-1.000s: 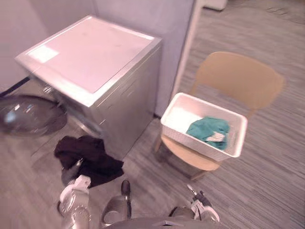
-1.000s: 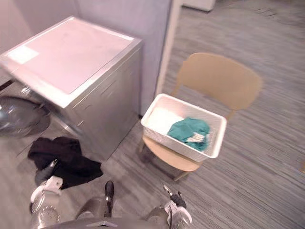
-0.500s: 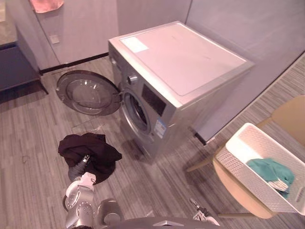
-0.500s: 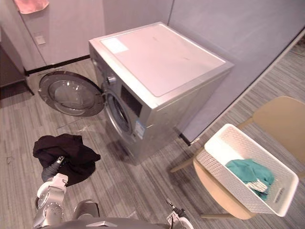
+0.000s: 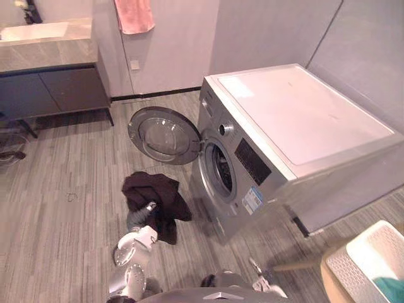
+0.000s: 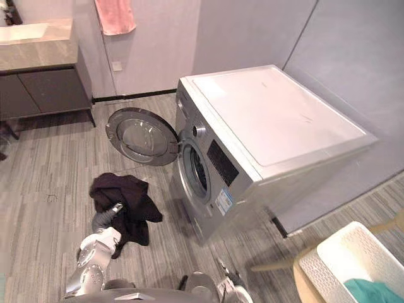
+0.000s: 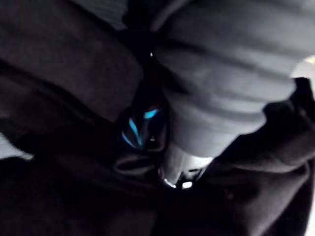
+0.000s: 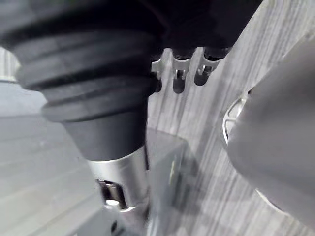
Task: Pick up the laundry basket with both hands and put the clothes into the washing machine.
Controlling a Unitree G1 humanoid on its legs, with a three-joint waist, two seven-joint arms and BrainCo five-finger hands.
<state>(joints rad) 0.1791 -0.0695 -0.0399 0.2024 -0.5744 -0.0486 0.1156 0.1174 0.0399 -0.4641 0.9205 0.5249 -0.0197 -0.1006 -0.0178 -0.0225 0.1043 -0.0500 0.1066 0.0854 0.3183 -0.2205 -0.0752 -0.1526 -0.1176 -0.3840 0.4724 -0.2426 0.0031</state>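
Observation:
The white laundry basket (image 6: 353,260) sits on a tan chair (image 5: 329,278) at the lower right edge, with a teal garment (image 6: 372,292) in it. The silver washing machine (image 5: 303,126) stands in the middle, its round door (image 5: 163,134) swung open and the drum opening (image 5: 221,172) facing left. A black garment (image 5: 154,194) lies bunched over my left hand (image 5: 140,216) low on the left, above the floor. The left wrist view has dark cloth (image 7: 59,64) all around the hand's cover. My right hand (image 8: 178,69) hangs low over the floor, away from the basket.
A dark vanity with a stone counter (image 5: 44,57) stands at the back left. A pink towel (image 5: 134,14) hangs on the wall to the left of the washer. Grey plank floor (image 5: 63,189) stretches between vanity and washer.
The whole picture has swung left: the camera turned from the basket and chair to the washer's open front. The black garment stays at my left hand throughout.

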